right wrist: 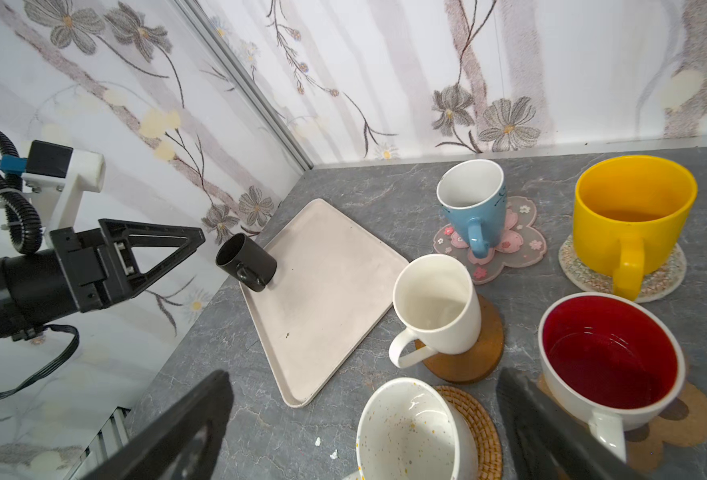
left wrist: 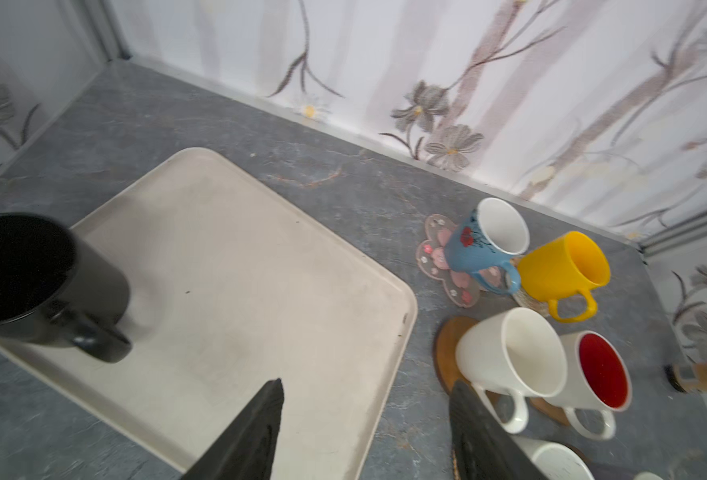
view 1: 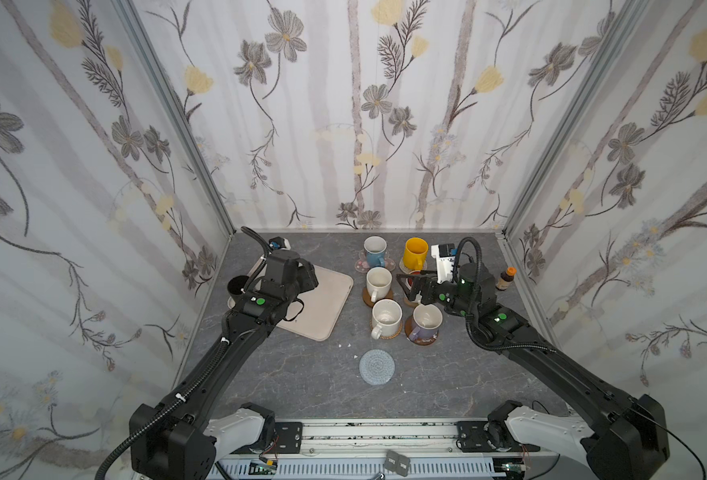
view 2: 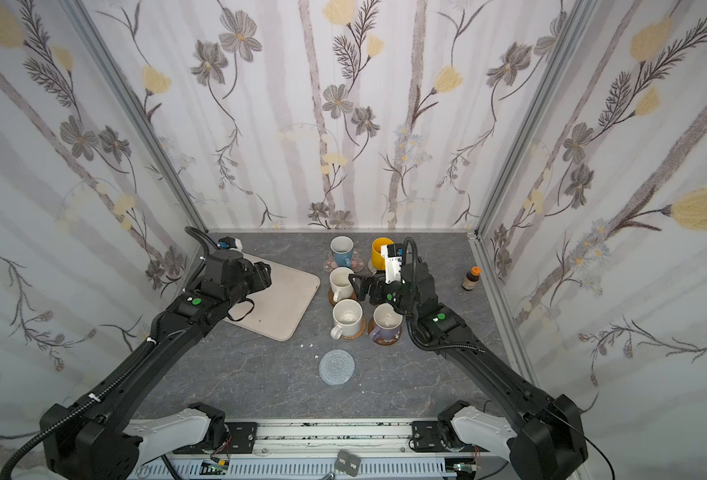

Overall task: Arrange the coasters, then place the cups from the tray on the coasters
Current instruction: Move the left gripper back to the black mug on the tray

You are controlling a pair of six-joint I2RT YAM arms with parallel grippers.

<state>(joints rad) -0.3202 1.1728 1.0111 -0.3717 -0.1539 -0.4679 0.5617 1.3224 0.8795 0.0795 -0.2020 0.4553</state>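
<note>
Here left hand (left wrist: 367, 384) and right hand (right wrist: 364, 374) gape empty; glossy black mug (left wrist: 48, 282) stands on smooth tray (left wrist: 260, 270).

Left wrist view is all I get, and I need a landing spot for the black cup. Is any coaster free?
Observer: Yes. The grey woven coaster lies bare at the front middle of the table, seen in both top views.
Operator: Is the right gripper over it?
Observer: No. The right gripper is open beside the white cup with red inside, farther back than that coaster.
Operator: My view cuts off the nearest cups.
Observer: The lavender cup stands upright on a brown round coaster.
</note>
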